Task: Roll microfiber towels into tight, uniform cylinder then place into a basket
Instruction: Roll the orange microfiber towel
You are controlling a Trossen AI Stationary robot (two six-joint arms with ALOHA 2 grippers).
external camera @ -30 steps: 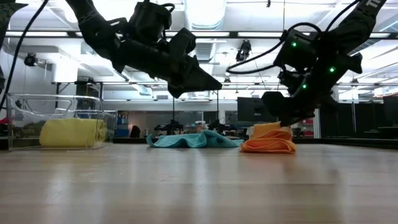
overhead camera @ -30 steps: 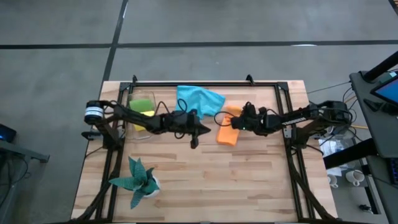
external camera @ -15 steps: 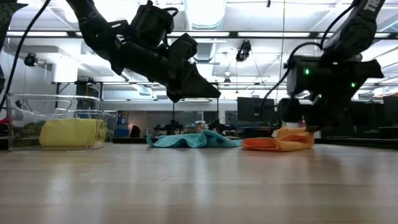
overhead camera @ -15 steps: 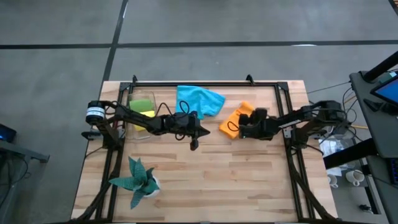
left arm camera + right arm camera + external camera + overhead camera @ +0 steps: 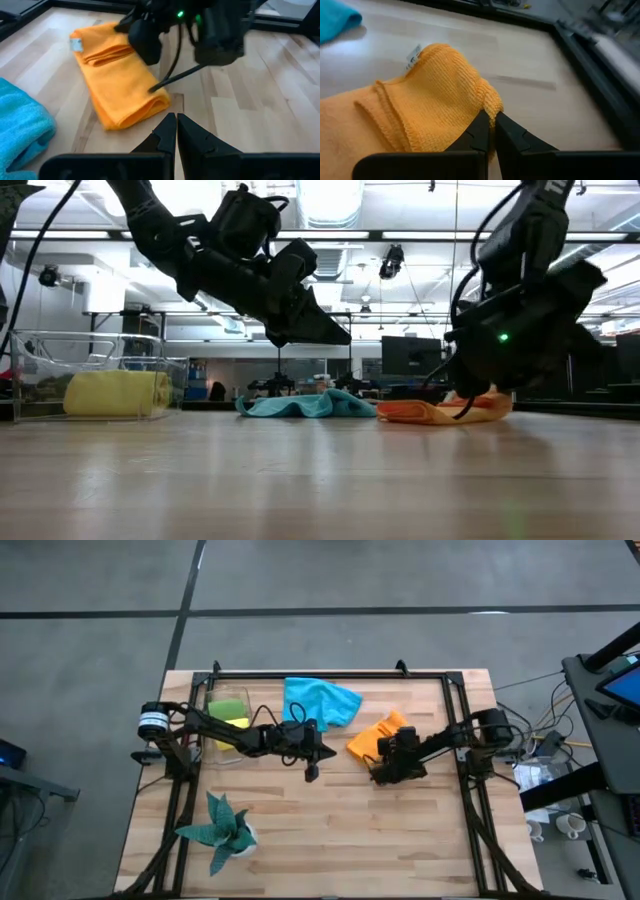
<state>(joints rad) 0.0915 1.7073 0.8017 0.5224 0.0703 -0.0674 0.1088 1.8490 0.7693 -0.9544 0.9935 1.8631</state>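
Note:
The orange towel (image 5: pixel 370 736) lies folded and low on the table, right of centre; it also shows in the low view (image 5: pixel 415 411). My right gripper (image 5: pixel 384 756) is down at the towel's near right side and is shut on it. My left gripper (image 5: pixel 330 750) is shut and empty, hovering above the table left of the orange towel (image 5: pixel 117 82). The blue towel (image 5: pixel 318 700) lies crumpled at the far middle. The clear basket (image 5: pixel 226 725) at the left holds the yellow towel (image 5: pixel 115 393) and the green towel (image 5: pixel 228 707). My right gripper pinches the orange towel's folded edge (image 5: pixel 489 102) between its two shut fingers. The fingers come in low, slanting from the table's near right side. The towel lies slack on the table beyond the fingertips, with its white tag (image 5: pixel 413 55) on the far end.
A dark teal plant in a white pot (image 5: pixel 225 830) stands at the near left. A black metal frame (image 5: pixel 330 673) runs along the far edge and both sides of the table. Bare wood lies along the near half.
My right gripper has moved toward the table's near edge and down, staying at the orange towel. The towel has gone from a raised heap to a low, flatter fold and has turned a little on the table.

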